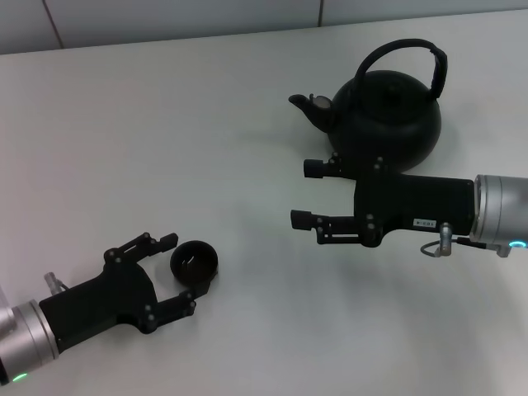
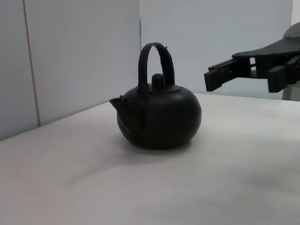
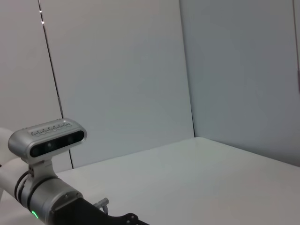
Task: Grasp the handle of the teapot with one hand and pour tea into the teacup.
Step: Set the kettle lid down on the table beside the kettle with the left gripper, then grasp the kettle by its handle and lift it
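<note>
The round matte-black teapot (image 1: 388, 115) with its arched black hoop handle (image 1: 402, 59) stands near the white table's (image 1: 206, 124) far edge. The right gripper (image 1: 304, 194), fingers spread, hovers just beside it. The left gripper (image 1: 179, 274), fingers spread, flanks the tiny black handleless teacup (image 1: 194, 263) near the front edge

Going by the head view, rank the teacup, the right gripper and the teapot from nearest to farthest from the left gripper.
From the left gripper, at the table's near left:
1. teacup, between its open fingers.
2. right gripper, open, toward the middle right.
3. teapot, far right, behind the right gripper.
</note>
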